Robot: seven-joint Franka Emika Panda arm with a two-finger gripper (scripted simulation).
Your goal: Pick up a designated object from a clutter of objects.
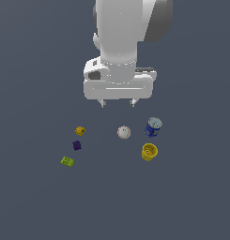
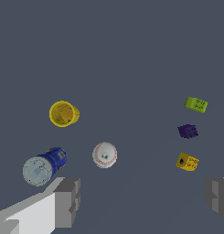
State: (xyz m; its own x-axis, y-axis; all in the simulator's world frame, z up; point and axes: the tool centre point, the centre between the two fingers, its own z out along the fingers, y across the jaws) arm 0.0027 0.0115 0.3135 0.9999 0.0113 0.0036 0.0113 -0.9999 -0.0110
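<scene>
The small yellow-orange studded toy brick (image 1: 80, 131) is sitting at the head of a short row on the exterior view's left, resting on the flat grey bench (image 1: 32, 197); the dark purple small piece (image 1: 77, 145) is lying just beside it, apart but near, and the flat green brick (image 1: 67, 161) is lying beyond that, so only one flank of the target is looking crowded. The white stitched baseball (image 1: 124, 132) is sitting well apart toward the exterior view's right, with the blue cylindrical can (image 1: 153, 127) and the yellow open cup (image 1: 149, 152) farther still; the gap between brick and ball is giving open room for a descent. The white two-fingered gripper (image 1: 118, 102) is hanging above the bench, nearer the ball than the brick, jaws spread wide and holding nothing; in the wrist view its fingers (image 2: 67, 201) are framing the scene, the brick (image 2: 187, 162) lying close to one side. Judging from this, a sideways shift is being called for first, with the purple piece the likeliest thing to get nudged.
</scene>
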